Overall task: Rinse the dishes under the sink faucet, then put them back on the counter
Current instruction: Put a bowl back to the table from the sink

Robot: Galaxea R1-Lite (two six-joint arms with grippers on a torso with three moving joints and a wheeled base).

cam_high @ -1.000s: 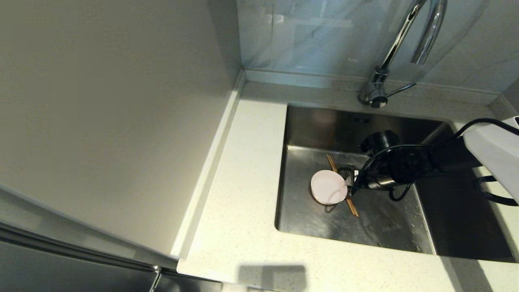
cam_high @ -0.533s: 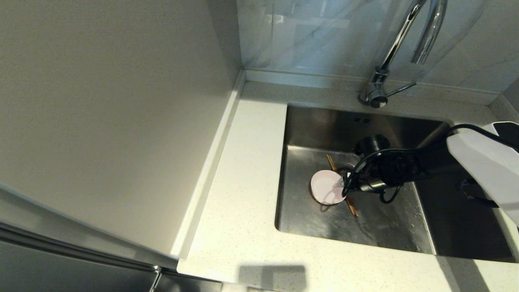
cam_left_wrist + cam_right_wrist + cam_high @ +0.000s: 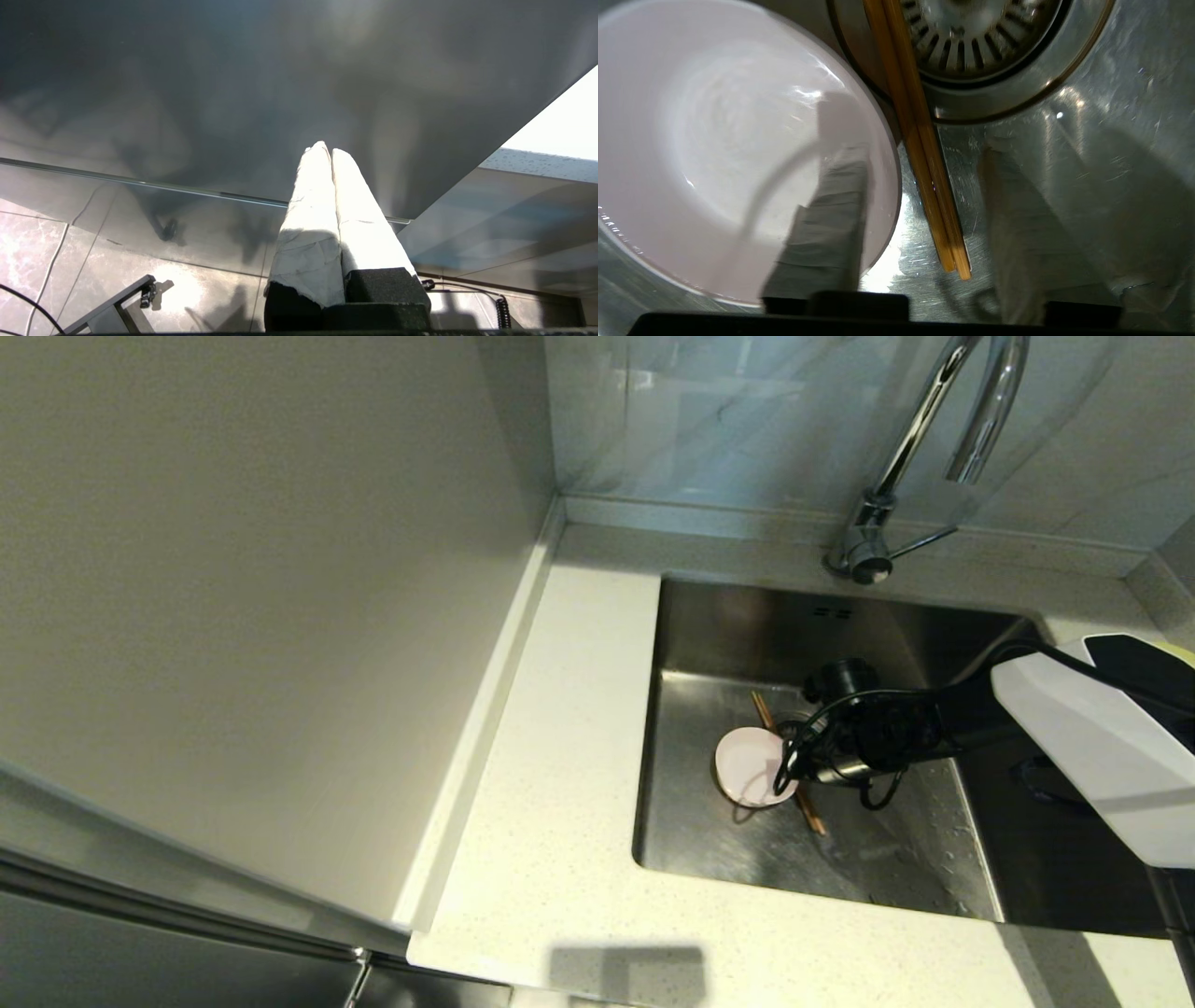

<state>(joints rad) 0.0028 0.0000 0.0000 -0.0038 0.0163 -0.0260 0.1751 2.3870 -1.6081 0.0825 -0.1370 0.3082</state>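
Note:
The pale-pink dish (image 3: 747,765) lies on the floor of the sink (image 3: 728,849), with the brown chopsticks (image 3: 810,814) beside it, running across the drain strainer (image 3: 971,32). My right gripper (image 3: 789,770) is low in the basin and open. In the right wrist view one finger (image 3: 831,210) reaches over the inside of the dish (image 3: 714,140). The other finger (image 3: 1017,224) is on the steel beyond the chopsticks (image 3: 896,70), so the dish's rim and both sticks lie between the jaws of the right gripper (image 3: 917,151). My left gripper (image 3: 327,151) is shut and parked below the counter.
The chrome sink faucet (image 3: 920,420) rises behind the basin, with its spout high above the right arm. The speckled counter (image 3: 560,756) runs left of and in front of the sink. A beige wall panel (image 3: 233,616) borders the counter's left side. Water drops dot the basin floor.
My right arm has moved left and lower into the sink, bringing its gripper over the dish's rim and the chopsticks. The dish looks the same as a second ago.

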